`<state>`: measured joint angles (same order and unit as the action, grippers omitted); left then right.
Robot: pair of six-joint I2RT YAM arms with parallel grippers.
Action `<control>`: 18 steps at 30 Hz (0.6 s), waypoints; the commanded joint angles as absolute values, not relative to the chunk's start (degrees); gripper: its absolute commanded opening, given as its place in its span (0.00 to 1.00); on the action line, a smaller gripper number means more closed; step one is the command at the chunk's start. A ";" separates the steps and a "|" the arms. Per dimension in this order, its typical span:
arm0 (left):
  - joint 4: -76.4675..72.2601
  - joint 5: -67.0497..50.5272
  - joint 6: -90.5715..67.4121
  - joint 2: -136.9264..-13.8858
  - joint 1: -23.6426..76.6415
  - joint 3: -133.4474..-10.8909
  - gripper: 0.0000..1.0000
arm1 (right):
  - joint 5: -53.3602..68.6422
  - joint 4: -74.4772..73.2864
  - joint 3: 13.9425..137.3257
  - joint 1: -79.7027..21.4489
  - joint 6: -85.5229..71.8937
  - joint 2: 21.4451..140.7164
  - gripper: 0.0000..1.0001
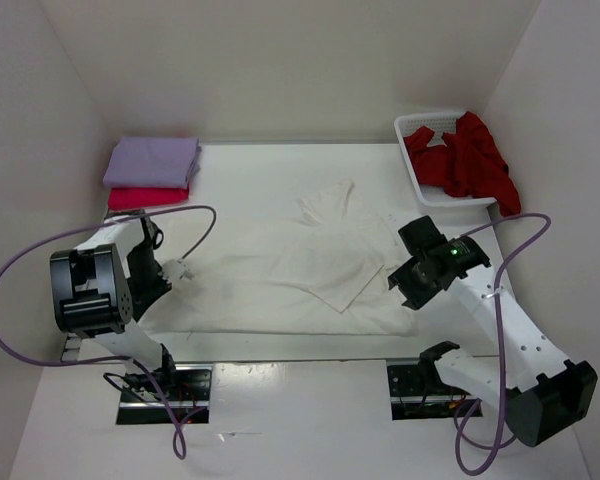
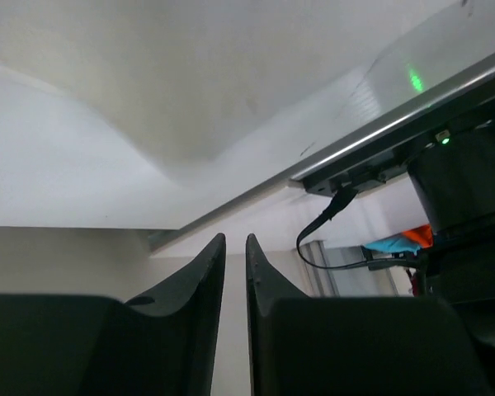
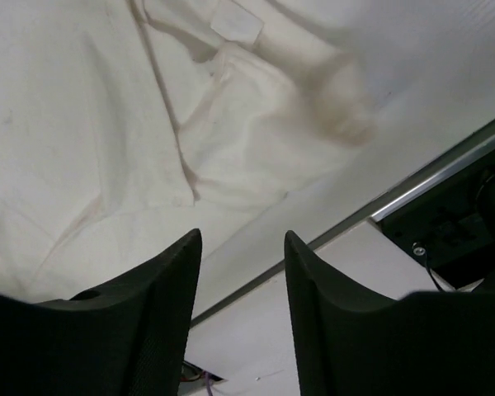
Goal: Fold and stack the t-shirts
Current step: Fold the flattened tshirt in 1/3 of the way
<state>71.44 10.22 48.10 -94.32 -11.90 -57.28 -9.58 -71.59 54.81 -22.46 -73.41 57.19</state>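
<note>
Done: purple tee (image 1: 152, 160) folded on pink tee (image 1: 145, 198).
Now: cream tee (image 1: 310, 270) part-folded.
To do: red tee (image 1: 470, 160).
Mine: L claw (image 2: 235, 239) barely ajar, R claw (image 3: 241, 239) wider, both empty.

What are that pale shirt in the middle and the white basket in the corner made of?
The cream shirt looks like soft, matte cloth, perhaps cotton: it lies limp with creases and folds. The basket looks like rigid white plastic with a smooth finish, its wall a moulded lattice of openings.
</note>
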 commanded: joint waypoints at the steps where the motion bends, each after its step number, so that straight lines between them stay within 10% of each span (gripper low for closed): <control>1: 74.53 13.35 49.57 -93.60 -13.10 -56.60 0.24 | -9.32 -74.27 57.04 -22.94 -73.92 57.31 0.52; 10: 74.53 19.15 50.71 -94.65 -23.36 -58.51 0.31 | -5.28 -72.08 55.72 -22.94 -78.23 52.11 0.50; 18: 72.77 15.83 45.54 -98.26 -17.77 -98.22 0.46 | -5.55 -56.62 56.96 -22.24 -66.03 68.87 0.01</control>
<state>72.20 18.46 48.05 -98.35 -22.96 -88.27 -5.50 -65.19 56.18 -22.76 -71.68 64.05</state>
